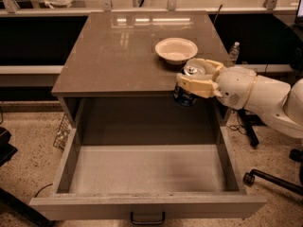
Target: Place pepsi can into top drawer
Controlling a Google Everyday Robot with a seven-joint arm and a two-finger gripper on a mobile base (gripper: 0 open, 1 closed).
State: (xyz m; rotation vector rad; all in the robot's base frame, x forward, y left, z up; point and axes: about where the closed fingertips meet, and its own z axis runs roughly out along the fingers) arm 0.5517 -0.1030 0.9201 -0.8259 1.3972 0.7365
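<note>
The pepsi can (185, 94), dark blue with a silver top, hangs upright in my gripper (193, 77) at the front right edge of the brown tabletop, over the back right of the open top drawer. The gripper's cream fingers (196, 85) are shut around the can's upper part. The top drawer (66, 164) is pulled far out, with a pale grey floor, low side walls and a small dark handle (147, 218) on its front. My white arm (265, 98) comes in from the right.
A white bowl (176, 49) sits on the brown tabletop (118, 51) just behind the gripper. A plastic bottle (234, 51) stands off the table's right. Chair legs with a caster (248, 178) are on the floor at right. A wire basket (60, 131) sits left of the cabinet.
</note>
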